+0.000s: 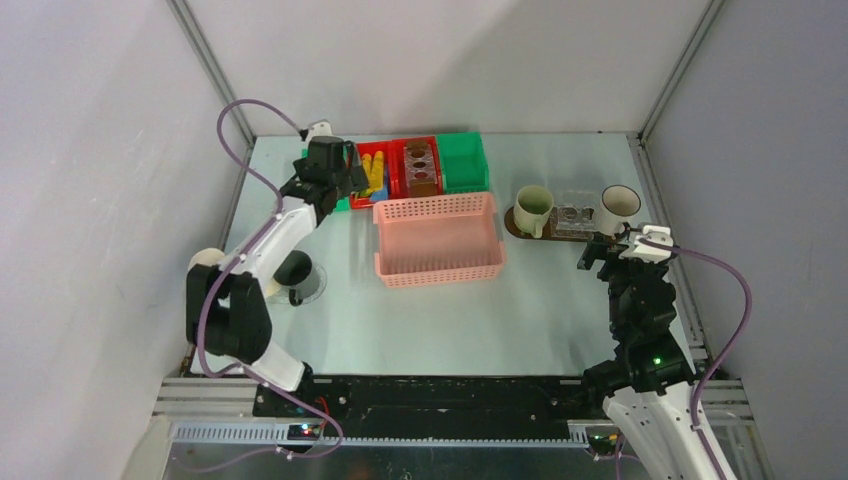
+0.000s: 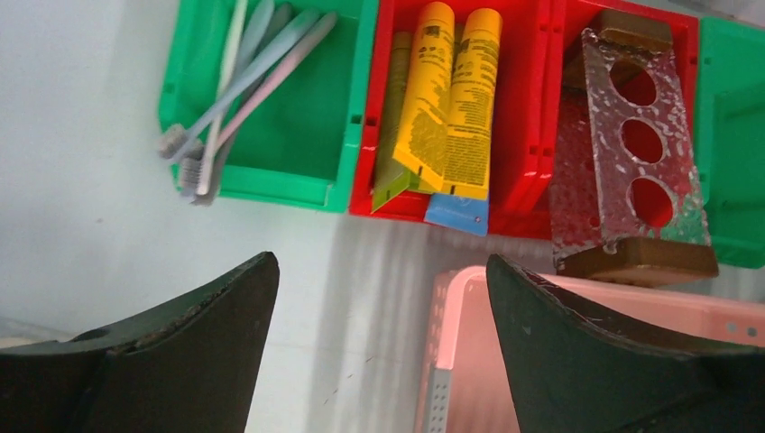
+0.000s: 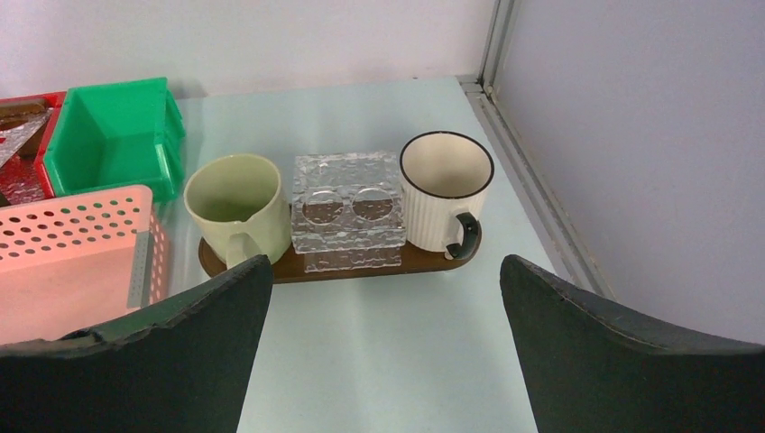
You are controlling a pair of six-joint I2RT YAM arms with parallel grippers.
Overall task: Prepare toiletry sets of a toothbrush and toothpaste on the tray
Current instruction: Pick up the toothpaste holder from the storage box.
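Top cam: left gripper (image 1: pixel 345 165) hovers over the red bin (image 1: pixel 375 170) at the table's far left. Right gripper (image 1: pixel 612 250) sits just this side of the tray (image 1: pixel 515 232), a dark brown oval board at far right carrying a pale green mug (image 1: pixel 532 208), a clear holder (image 1: pixel 572 217) and a white mug (image 1: pixel 620 203). A dark mug (image 1: pixel 293 268) stands well apart, by the left arm. Left wrist cam: claw spread wide, nothing btwn the fingers. Beyond it, yellow tubes (image 2: pixel 451 99) lie in the red bin w/ a blue tube (image 2: pixel 456 212) poking out under them; toothbrushes (image 2: pixel 236 86) lie in the green bin (image 2: pixel 271 185) beside, heads over its rim. Right wrist cam: claw wide too, empty; both mugs on the tray look empty, so no set done yet. Prob. the fetch step, toothpaste first: left claw needs to drop onto one tube, fingers across its width, w/o snagging the neighbour. Tubes look flat & soft; brushes thin, overlapping.
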